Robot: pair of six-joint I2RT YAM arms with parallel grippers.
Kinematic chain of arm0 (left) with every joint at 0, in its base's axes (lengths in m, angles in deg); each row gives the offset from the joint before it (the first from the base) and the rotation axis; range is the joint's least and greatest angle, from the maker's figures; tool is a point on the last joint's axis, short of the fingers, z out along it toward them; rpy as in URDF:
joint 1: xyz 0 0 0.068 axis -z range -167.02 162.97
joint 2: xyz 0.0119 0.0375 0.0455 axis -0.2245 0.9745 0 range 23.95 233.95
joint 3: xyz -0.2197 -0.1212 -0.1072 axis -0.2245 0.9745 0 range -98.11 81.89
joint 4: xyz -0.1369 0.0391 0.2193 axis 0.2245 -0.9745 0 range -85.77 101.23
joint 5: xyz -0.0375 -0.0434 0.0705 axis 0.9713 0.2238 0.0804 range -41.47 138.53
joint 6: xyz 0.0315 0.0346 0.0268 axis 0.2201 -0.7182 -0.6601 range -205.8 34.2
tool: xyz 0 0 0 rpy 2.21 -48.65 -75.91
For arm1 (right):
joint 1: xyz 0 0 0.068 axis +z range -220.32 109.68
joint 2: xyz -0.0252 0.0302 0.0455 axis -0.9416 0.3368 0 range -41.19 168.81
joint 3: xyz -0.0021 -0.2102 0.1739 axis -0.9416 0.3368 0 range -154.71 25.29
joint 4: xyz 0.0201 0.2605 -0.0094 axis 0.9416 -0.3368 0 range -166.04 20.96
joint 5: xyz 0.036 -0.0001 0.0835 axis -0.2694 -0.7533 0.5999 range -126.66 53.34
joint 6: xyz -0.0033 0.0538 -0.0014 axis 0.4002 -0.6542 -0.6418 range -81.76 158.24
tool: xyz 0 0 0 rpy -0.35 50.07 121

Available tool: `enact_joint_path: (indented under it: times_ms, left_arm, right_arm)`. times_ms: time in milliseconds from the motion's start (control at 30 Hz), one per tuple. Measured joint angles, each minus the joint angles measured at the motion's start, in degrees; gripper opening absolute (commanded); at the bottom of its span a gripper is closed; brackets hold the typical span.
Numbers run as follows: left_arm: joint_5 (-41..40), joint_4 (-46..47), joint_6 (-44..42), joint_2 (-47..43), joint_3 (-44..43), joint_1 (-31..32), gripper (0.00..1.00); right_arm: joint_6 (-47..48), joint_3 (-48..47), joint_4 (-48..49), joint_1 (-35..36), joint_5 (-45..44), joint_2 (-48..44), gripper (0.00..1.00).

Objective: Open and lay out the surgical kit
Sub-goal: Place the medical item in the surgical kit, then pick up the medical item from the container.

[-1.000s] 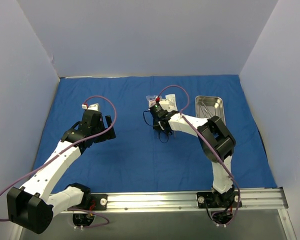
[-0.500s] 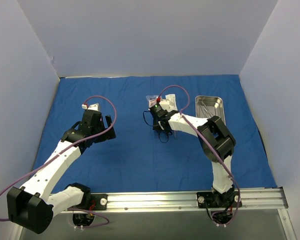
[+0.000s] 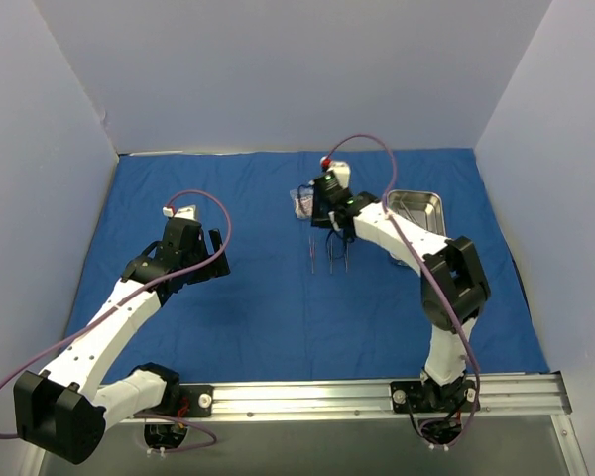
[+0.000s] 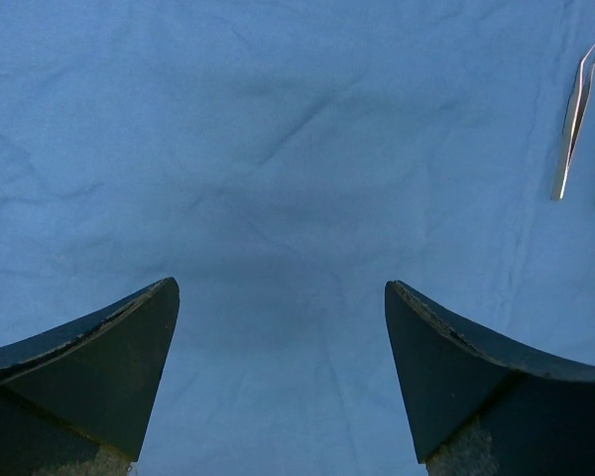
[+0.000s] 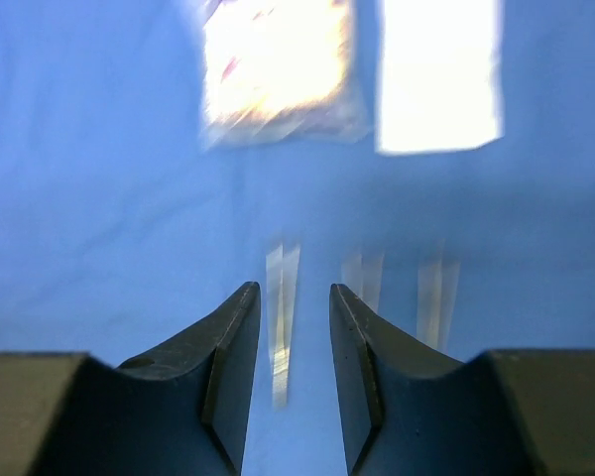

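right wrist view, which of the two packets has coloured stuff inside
The left-hand packet in that view: yellowish and reddish contents show through it, even with the blur. The right-hand packet beside it looks plain white.

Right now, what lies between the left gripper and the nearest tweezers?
Only bare blue cloth. The left wrist view shows nothing between the left gripper and the tweezers, and the top view agrees.
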Motion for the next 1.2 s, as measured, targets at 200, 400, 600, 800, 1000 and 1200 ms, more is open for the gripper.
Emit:
enact_joint_path:
  times_ms: [200, 400, 600, 800, 1000, 1200]
  left_arm:
    - [0.1, 0.0, -0.1, 0.0, 0.0, 0.0, 0.94]
    - [0.1, 0.0, -0.3, -0.4, 0.0, 0.0, 0.94]
    - [0.1, 0.0, -0.6, -0.7, 0.0, 0.0, 0.94]
    - [0.2, 0.0, -1.3, -0.8, 0.0, 0.0, 0.94]
    - [0.3, 0.0, -1.6, -0.8, 0.0, 0.0, 0.94]
    - [0.4, 0.0, -1.7, -0.8, 0.0, 0.0, 0.94]
  right_arm:
    - [6.3, -0.5, -1.6, -12.6, 0.0, -3.3, 0.28]
    - [11.3, 0.0, -4.0, -25.2, 0.9, -3.2, 0.28]
    - [12.0, 1.5, -5.0, -32.1, 2.0, -2.4, 0.28]
    - [12.9, 1.5, -5.6, -36.6, 3.6, 0.5, 0.27]
    - [16.3, -0.1, -7.7, -39.0, 7.9, 5.8, 0.24]
    - [20.3, -4.2, -9.5, -38.9, 12.0, 10.6, 0.22]
